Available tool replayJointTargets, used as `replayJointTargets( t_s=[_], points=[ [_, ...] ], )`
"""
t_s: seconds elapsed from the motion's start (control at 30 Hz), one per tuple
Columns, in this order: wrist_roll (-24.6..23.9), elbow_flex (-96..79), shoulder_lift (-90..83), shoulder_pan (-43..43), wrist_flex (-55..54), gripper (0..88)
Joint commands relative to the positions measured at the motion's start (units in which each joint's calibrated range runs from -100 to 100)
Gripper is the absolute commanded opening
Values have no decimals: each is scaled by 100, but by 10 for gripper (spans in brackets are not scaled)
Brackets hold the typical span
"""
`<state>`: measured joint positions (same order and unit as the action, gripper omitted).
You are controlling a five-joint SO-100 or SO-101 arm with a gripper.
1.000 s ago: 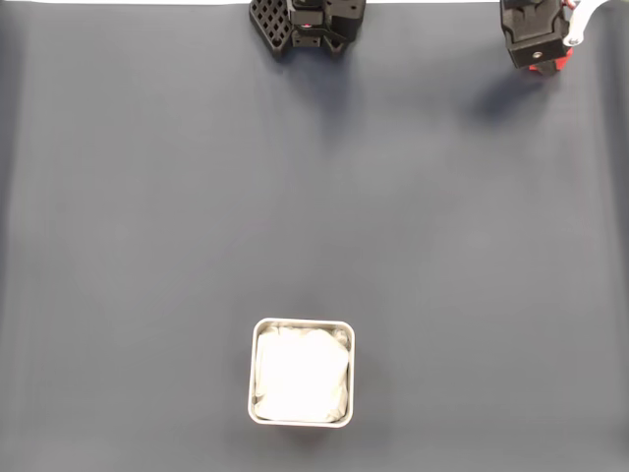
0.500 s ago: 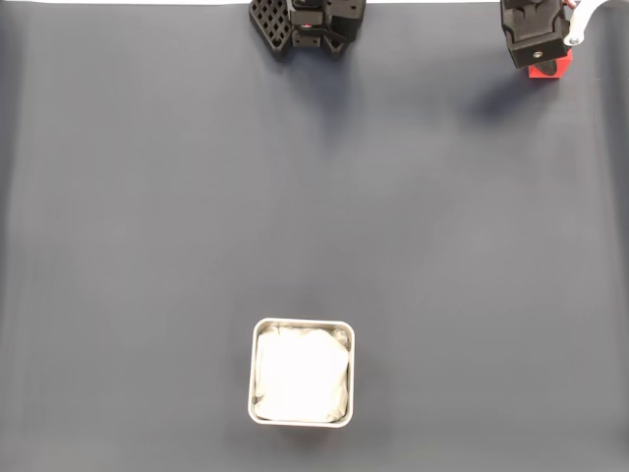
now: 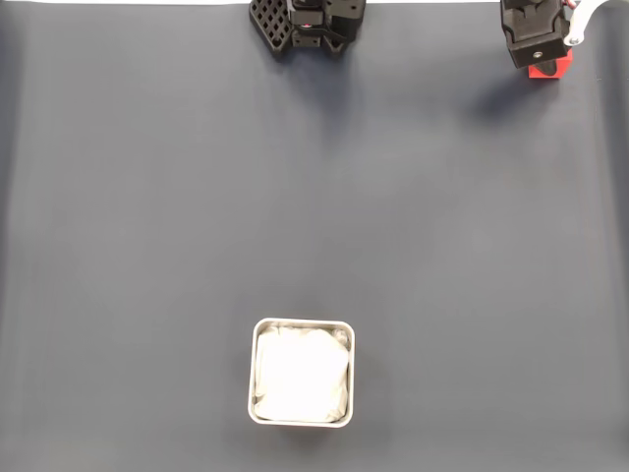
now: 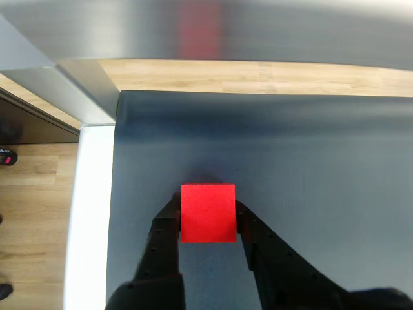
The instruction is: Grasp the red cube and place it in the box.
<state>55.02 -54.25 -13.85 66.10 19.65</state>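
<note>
While the gripper [image 4: 208, 216] is sitting at the top right corner of the fixed view, its 2 black fingers [image 4: 164, 234] are pressing against opposite sides of the red cube [image 4: 208, 212], so the jaws are closed to the cube's width and are holding it. The grip is taking the cube by 2 flat faces, which I judge is keeping it square for carrying. In the fixed view the cube [image 3: 547, 69] is peeking out below the arm's head. The box [image 3: 302, 372] is sitting well apart, low in the middle of the dark mat [image 3: 147, 246], its white lining facing up. Nothing is lying on the mat between them. The arm's base [image 3: 310, 25] is standing at the top edge, clear of a straight path.
</note>
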Motion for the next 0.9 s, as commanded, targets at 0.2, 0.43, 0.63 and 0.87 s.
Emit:
replayJointTargets(
  t_s=[0.2,0.43,0.63,0.87],
  points=[
    [-54,598,-339,-275,338,103],
    [-107,963,-643,-651,789,103],
    [-88,982,-972,-1035,978,103],
    [-132,1346,-1197,-1461,1404,103]
  ],
)
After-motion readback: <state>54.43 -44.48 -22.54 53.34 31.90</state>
